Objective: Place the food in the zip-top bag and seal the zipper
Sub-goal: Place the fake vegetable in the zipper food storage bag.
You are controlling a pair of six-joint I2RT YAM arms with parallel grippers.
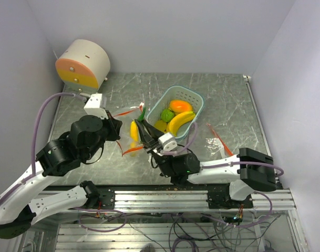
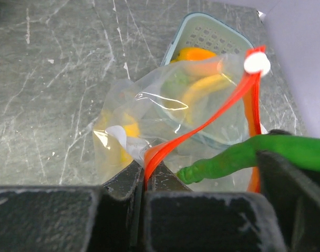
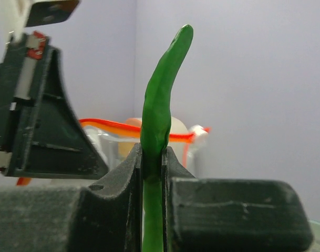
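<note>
The clear zip-top bag [image 2: 149,110] hangs open between the arms, with a yellow piece [image 2: 129,131] inside. My left gripper [image 2: 148,176] is shut on the bag's red-orange zipper [image 2: 212,115], whose pale slider tab [image 2: 257,63] sits at the far end. My right gripper [image 3: 152,157] is shut on the long green pepper [image 3: 160,105] and holds it at the bag's mouth [image 1: 143,113]. The pepper also shows in the left wrist view [image 2: 228,160]. The banana [image 1: 181,122], the mango [image 1: 179,106] and the round green fruit [image 1: 166,114] lie in the teal basket [image 1: 197,100].
A round beige and orange drum [image 1: 83,63] stands at the back left. A crumpled clear piece with a red strip [image 1: 218,137] lies right of the basket. The table's right edge [image 1: 257,121] is close to it.
</note>
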